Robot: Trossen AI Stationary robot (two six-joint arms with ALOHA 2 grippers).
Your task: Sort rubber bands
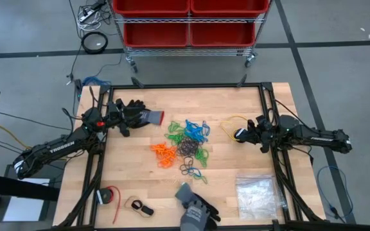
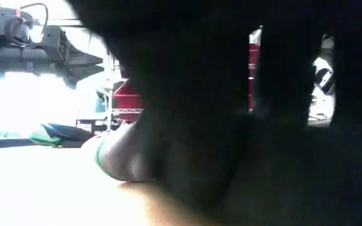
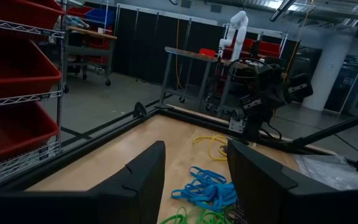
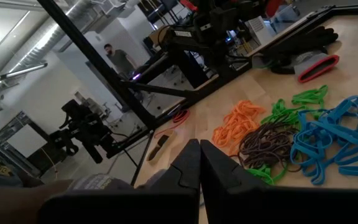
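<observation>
The rubber bands (image 1: 185,144) lie in a loose pile on the middle of the wooden table: orange (image 4: 241,121), green (image 4: 297,102), blue (image 4: 328,143) and dark ones (image 4: 269,140), partly tangled over each other. My left gripper (image 3: 194,180) hovers at the table's left side, open, with nothing between its fingers; the blue bands (image 3: 204,190) show ahead of it. My right gripper (image 4: 199,162) hovers at the right side, shut and holding nothing, pointing toward the pile. A dark object close to the lens blocks most of the low view.
A black glove with a red-rimmed grey cuff (image 1: 140,115) lies just by my left gripper. A person's gloved hand is at the near edge, a clear bag (image 1: 257,192) near right, a yellow cable (image 1: 231,123) by my right gripper, a red roll (image 1: 109,196) near left.
</observation>
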